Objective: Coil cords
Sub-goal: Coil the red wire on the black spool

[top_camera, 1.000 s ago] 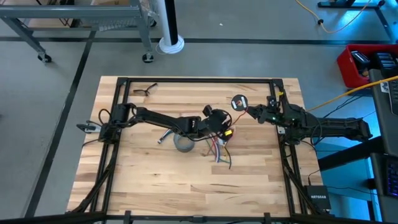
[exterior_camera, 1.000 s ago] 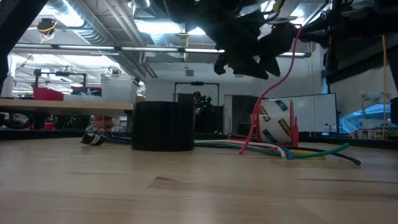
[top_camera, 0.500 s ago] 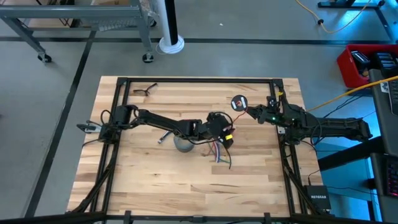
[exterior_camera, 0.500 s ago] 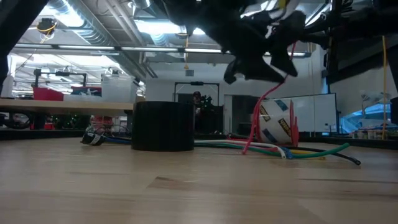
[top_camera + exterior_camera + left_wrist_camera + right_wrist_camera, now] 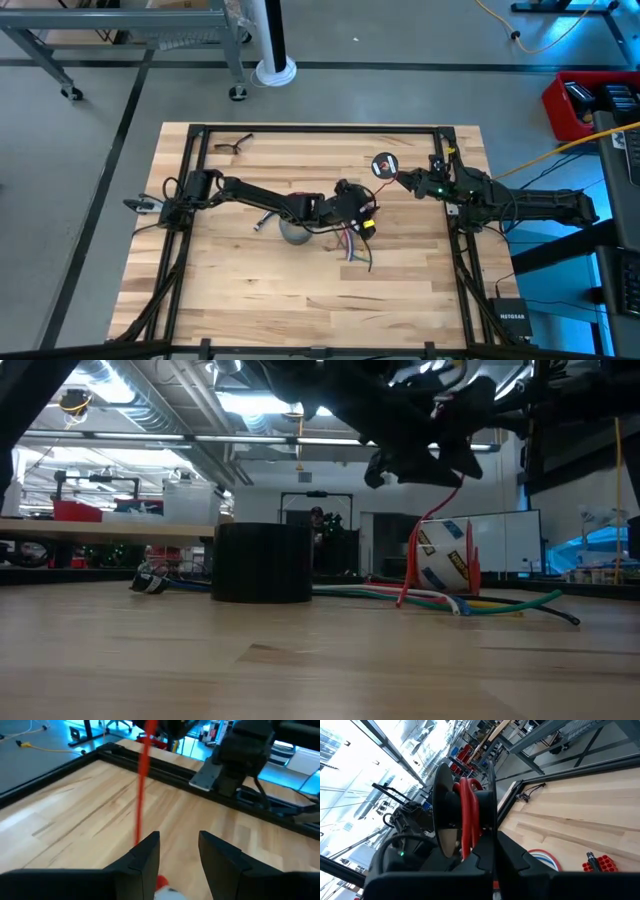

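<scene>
Centre of the high view: the left gripper [image 5: 366, 217], fingers spread, hovers over loose cords [image 5: 352, 246] with the red wire [image 5: 141, 790] running beside one finger, ungripped. At upper right, the right gripper [image 5: 400, 177], pressed together, pinches a black spool [image 5: 383, 165] wound with red wire.

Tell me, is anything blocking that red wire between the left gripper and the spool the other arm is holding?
Nothing visible blocks it. The red wire runs free through the air from beside the open left gripper up to the spool, which the right gripper holds shut above the table. The grey tape roll sits off to the side.
</scene>
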`<state>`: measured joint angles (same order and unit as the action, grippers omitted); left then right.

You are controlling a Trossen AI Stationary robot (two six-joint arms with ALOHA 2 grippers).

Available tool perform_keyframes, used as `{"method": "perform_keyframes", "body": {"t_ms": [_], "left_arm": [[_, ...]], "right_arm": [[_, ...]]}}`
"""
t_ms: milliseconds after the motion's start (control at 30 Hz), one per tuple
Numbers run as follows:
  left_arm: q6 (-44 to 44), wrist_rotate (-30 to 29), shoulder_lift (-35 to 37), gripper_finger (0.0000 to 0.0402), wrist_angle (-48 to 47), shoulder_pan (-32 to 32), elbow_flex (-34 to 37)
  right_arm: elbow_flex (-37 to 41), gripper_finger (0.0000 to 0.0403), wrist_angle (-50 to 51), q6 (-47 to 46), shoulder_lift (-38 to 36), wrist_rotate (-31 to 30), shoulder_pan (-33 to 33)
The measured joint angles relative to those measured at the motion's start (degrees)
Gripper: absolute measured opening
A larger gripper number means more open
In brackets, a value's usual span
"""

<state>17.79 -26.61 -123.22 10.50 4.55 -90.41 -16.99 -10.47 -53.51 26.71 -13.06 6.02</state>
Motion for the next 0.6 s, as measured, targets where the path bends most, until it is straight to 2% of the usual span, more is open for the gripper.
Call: {"method": "perform_keyframes", "body": {"t_ms": [200, 400, 600], "left_arm": [[0.6, -2.4, 0.0, 0.0129, -0.4, 1.2, 0.0], [-2.7, -10.4, 0.0, 0.0129, -0.9, 1.7, 0.0], [-2.9, -9.6, -0.4, 0.0129, -1.9, 0.4, 0.0]], "right_arm": [[0.0, 0.0003, 0.0, 0.0, 0.0, 0.0, 0.0], [0.0, 0.0003, 0.0, 0.0, 0.0, 0.0, 0.0], [0.0, 0.0003, 0.0, 0.0, 0.0, 0.0, 0.0]]}}
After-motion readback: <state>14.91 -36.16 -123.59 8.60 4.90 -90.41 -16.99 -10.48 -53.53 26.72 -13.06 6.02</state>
